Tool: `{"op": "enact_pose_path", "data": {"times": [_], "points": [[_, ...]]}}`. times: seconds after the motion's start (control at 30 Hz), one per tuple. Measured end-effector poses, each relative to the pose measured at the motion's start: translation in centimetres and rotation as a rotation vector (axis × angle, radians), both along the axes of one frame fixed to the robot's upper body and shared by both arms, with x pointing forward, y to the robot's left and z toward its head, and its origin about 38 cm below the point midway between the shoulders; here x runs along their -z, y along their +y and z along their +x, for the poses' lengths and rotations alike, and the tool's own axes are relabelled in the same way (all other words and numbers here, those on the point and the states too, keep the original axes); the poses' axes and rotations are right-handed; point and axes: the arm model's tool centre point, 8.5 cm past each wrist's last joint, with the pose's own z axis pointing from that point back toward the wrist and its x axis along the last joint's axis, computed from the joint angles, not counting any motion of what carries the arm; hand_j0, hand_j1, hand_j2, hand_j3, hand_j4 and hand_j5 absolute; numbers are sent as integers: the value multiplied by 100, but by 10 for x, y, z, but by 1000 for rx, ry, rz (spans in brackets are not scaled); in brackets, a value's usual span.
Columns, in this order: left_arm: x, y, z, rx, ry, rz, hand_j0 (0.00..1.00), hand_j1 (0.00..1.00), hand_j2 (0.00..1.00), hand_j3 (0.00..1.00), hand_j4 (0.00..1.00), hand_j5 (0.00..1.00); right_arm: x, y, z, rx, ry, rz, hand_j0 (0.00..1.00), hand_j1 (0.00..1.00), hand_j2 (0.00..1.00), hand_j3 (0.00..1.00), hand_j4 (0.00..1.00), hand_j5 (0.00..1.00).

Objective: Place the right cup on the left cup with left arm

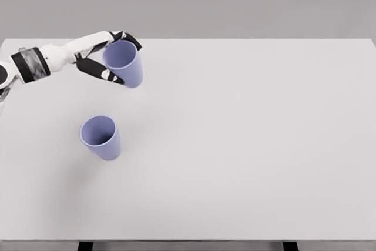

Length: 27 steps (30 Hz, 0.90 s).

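Note:
Two matching lavender-blue cups show in the head view. One cup (124,63) is held at the upper left, tilted with its mouth toward the camera, and my left hand (111,57) is shut on it, black fingers wrapping its rim and side. The other cup (101,137) stands upright on the white table (247,145), below and slightly left of the held cup, apart from the hand. I cannot tell whether the held cup is lifted clear of the table. My right arm is out of view.
The white table fills the picture; its front edge runs along the bottom and its far edge meets a grey wall. Dark table legs (289,245) show under the front edge.

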Motion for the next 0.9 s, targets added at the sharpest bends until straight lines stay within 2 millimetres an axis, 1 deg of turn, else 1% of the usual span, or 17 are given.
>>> {"op": "enact_pose_path", "data": {"times": [0.17, 0.3, 0.33, 0.37, 0.63, 0.8, 0.9], "points": [[-13, 7, -8, 15, -20, 0, 51, 51, 51, 51, 51, 51, 0, 0, 0, 1, 0, 0, 100, 100, 100, 100, 100, 100], [-19, 14, -17, 24, -26, 4, 51, 51, 51, 51, 51, 51, 0, 0, 0, 1, 0, -1, 100, 100, 100, 100, 100, 100], [-20, 15, -20, 27, -26, 5, 51, 51, 51, 51, 51, 51, 0, 0, 0, 1, 0, -1, 100, 100, 100, 100, 100, 100], [-16, 17, -24, 28, -16, 2, 51, 51, 51, 51, 51, 51, 0, 0, 0, 1, 0, -1, 100, 100, 100, 100, 100, 100], [-43, 31, -45, 61, -44, 11, 50, 50, 50, 50, 50, 50, 0, 0, 0, 0, -1, 0, 100, 100, 100, 100, 100, 100], [-55, 34, -53, 76, -58, 16, 50, 50, 50, 50, 50, 50, 0, 0, 0, 1, -1, 0, 100, 100, 100, 100, 100, 100], [-56, 36, -60, 83, -52, 21, 50, 50, 50, 50, 50, 50, 0, 0, 0, 1, -1, 0, 100, 100, 100, 100, 100, 100]]}}
